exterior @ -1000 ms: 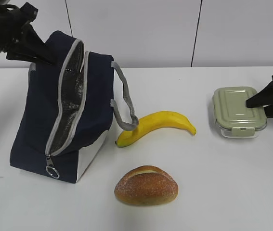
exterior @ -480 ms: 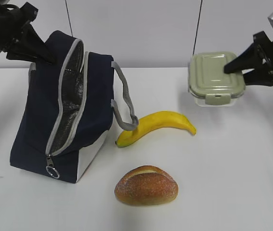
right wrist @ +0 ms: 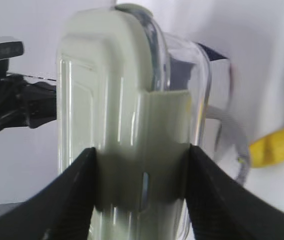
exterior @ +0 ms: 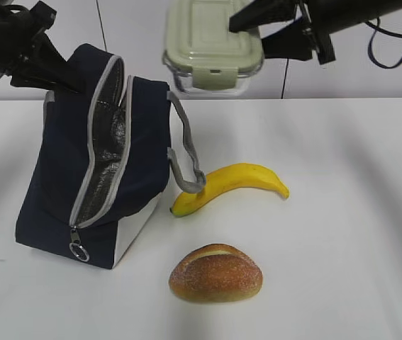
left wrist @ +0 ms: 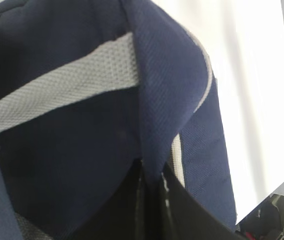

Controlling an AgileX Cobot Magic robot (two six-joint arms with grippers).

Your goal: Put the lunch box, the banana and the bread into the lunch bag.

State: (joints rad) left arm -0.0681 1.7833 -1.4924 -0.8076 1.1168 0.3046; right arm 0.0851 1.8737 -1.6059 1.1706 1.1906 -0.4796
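Your right end effector (exterior: 257, 28) is clamped on the sage-green-lidded clear lunch box (exterior: 211, 44), held in the air at 2 o'clock from the dark navy fabric lunch bag (exterior: 98, 163). Your left end effector (exterior: 62, 79) pinches the bag's upper edge, its mouth agape on silver foil. On the plain white desk (exterior: 342, 248), the curved yellow banana (exterior: 230, 185) lies touching the bag's grey strap, and the golden-brown crusty bread (exterior: 215, 273) sits at 6 o'clock from the banana. White wall panels (exterior: 356, 64) stand behind.

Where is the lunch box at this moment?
In the exterior view the lunch box is in the air at top centre, held by the right tool, just right of the lunch bag's open top.
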